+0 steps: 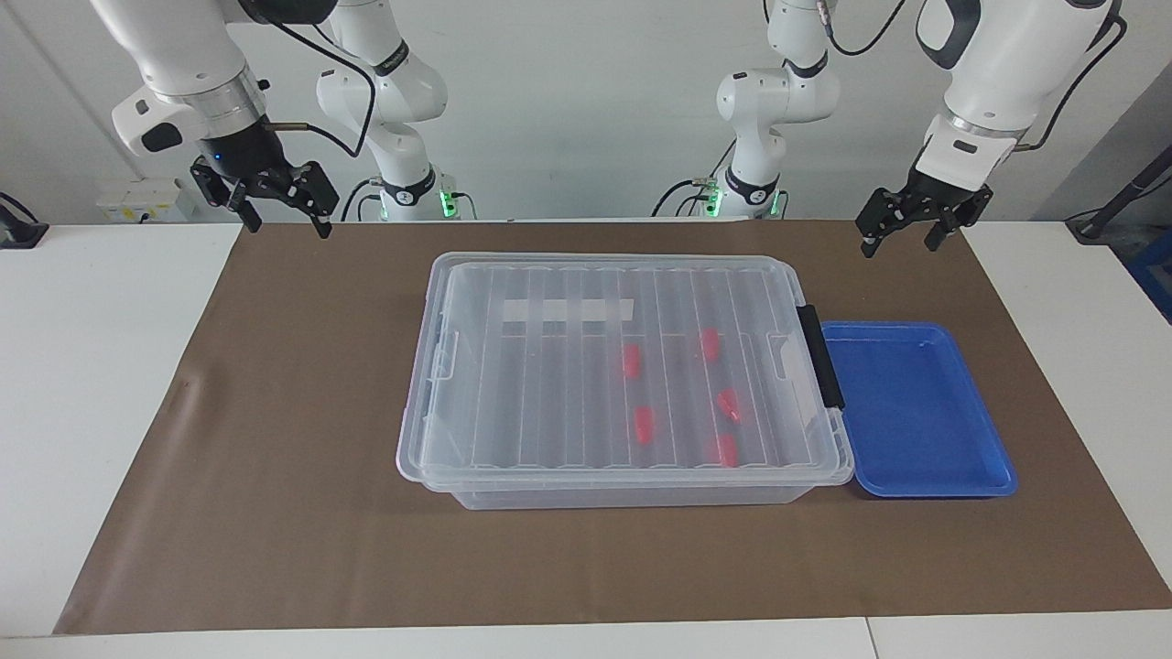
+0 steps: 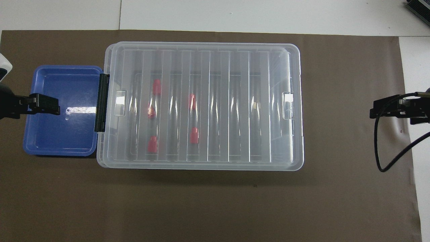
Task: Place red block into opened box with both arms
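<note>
Hovering apart: left pincer, right pincer, both spread.
</note>
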`<state>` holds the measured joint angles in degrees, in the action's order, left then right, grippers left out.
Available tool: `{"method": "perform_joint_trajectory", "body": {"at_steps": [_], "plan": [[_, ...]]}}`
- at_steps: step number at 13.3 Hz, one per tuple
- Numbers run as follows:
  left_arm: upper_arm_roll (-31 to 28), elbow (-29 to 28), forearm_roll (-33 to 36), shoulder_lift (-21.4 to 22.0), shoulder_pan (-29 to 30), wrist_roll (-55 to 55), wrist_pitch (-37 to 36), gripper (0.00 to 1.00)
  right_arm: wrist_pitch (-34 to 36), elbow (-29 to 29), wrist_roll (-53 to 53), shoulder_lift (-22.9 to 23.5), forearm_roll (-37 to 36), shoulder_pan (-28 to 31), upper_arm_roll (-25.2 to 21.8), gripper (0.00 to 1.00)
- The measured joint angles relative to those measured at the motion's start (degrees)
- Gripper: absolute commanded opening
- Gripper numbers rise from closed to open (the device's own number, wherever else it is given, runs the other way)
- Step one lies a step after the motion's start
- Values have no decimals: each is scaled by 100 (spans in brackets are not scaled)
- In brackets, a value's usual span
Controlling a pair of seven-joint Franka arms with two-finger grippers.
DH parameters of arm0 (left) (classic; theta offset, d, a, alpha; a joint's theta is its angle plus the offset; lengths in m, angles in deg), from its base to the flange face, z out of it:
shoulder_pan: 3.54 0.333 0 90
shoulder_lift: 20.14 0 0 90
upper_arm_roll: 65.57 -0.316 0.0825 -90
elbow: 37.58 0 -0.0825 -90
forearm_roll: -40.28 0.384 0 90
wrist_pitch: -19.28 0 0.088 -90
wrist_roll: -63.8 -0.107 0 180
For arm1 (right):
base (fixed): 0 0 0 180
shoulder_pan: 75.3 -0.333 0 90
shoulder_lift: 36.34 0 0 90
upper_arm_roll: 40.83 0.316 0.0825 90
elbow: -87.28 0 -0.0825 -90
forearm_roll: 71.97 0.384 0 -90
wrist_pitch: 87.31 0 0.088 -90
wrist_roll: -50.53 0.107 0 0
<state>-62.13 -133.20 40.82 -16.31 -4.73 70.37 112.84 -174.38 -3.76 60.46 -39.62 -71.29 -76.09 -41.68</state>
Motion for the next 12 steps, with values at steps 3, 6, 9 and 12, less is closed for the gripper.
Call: {"method": "perform_joint_trajectory", "body": {"at_steps": [3,6,9,12], "plan": [[0,0,0,0,0,0,1,100,-80,-100,0,-1,1,98,-3,100],[-1,0,0,0,0,0,20,100,-65,-102,0,-2,2,94,-1,100],[0,0,0,0,0,0,128,100,-61,-111,-16,-2,-9,14,-7,100],[4,0,-4,0,0,0,174,100,-61,-111,-16,-2,-107,-83,-18,100]]}}
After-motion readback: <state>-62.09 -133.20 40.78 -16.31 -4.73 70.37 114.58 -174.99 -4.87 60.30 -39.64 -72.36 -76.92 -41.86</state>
